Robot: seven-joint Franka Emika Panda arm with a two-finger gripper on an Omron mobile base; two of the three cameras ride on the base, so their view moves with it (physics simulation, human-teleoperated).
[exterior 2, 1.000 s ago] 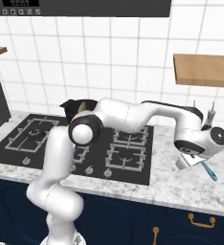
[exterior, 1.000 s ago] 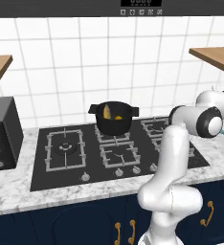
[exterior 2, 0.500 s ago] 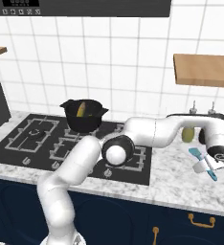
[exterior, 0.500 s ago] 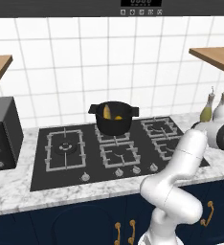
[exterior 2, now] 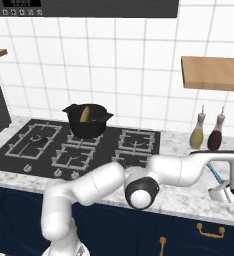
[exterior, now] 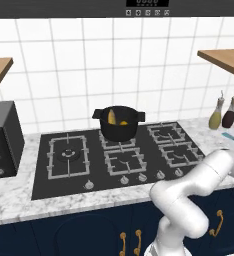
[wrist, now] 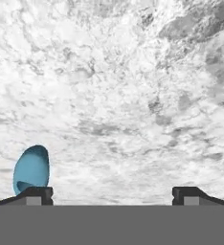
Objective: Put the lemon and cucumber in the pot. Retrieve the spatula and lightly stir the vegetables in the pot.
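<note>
Marble desk (wrist: 133, 95) spreads across the hand view, grey-veined and close. At the bottom of that frame the two fingers (wrist: 113, 195) stand spread wide, nothing between them; the spatula (wrist: 31, 168) shows as a rounded blue end just above the left fingertip. In the right base view the spatula (exterior 2: 215, 173) lies at the right edge of the frame, on the desk beside the hob. Farther back, at the frame's middle, the pot (exterior: 118, 122) sits on a rear burner of the hob (exterior: 114, 155), with the cucumber (exterior: 111, 116) and lemon (exterior: 123, 123) inside. Two bottles (exterior: 222, 113) stand against the tiled wall, right.
</note>
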